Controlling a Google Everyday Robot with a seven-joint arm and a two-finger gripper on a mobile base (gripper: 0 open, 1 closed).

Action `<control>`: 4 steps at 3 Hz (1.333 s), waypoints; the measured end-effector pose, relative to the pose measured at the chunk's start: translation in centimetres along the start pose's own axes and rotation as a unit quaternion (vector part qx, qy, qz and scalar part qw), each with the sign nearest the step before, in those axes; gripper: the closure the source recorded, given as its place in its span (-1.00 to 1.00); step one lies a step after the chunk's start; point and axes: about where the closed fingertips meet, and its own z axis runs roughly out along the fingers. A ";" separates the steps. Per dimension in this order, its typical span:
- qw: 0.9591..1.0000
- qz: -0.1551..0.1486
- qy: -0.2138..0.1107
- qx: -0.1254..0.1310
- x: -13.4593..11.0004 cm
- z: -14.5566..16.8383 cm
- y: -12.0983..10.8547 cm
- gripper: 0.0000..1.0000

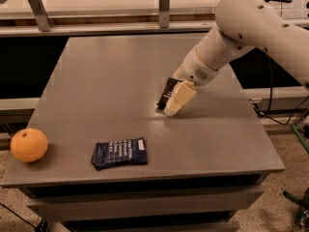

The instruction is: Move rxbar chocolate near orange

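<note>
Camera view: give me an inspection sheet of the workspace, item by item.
Surface: grey table, flat top.
Job's things: rxbar chocolate lying flat mid-table; orange at the front left corner, well apart from it.
Clutter: dark-blue packet lying flat near the front edge.
Grippers: gripper low at the table, right against the bar.
Cables: black cable hanging right of the table.
Surroundings: metal post behind the table.
</note>
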 end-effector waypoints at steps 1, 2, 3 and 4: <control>1.000 -0.009 0.006 0.006 0.1 0.6 0.4 -0.13; 1.000 -0.011 0.007 0.007 -0.1 0.3 0.4 0.34; 1.000 -0.011 0.007 0.006 -0.2 0.1 0.4 0.81; 1.000 -0.011 0.007 0.005 -0.3 0.2 0.4 1.00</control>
